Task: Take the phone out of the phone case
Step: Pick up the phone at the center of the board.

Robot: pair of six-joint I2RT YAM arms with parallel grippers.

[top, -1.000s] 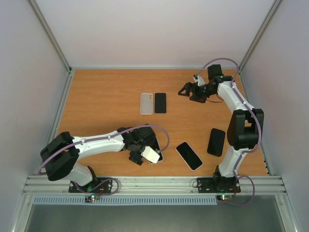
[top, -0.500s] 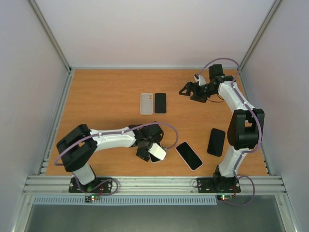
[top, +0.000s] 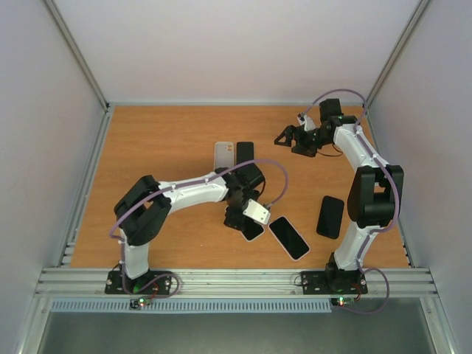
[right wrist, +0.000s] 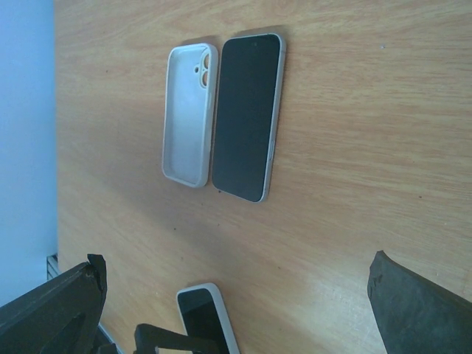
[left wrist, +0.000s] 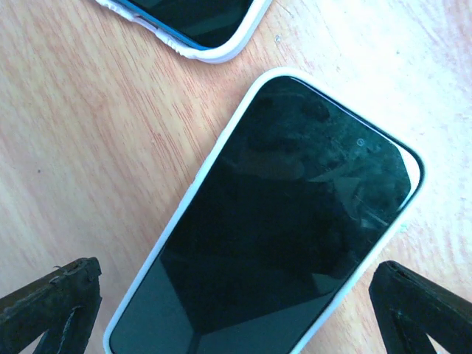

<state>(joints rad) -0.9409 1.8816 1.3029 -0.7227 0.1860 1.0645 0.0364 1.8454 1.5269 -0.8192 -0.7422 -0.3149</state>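
Note:
A phone in a white case (left wrist: 280,221) lies flat on the wooden table and fills the left wrist view. My left gripper (left wrist: 236,324) is open just above it, one finger on each side of it and touching nothing. In the top view that gripper (top: 243,219) hangs over the cased phone (top: 254,231) and hides most of it. A second cased phone (top: 288,237) lies just to the right. The corner of another white-cased phone (left wrist: 199,18) shows at the top of the left wrist view. My right gripper (top: 282,138) is open at the far right, holding nothing.
An empty pale case (right wrist: 189,114) and a bare black phone (right wrist: 247,114) lie side by side at mid-table. A dark phone or case (top: 330,217) lies by the right arm. White walls and metal rails (top: 88,177) enclose the table.
My left arm has swung right and away from the front edge, so its open gripper now hangs over the cased phone. The right arm has stayed still.

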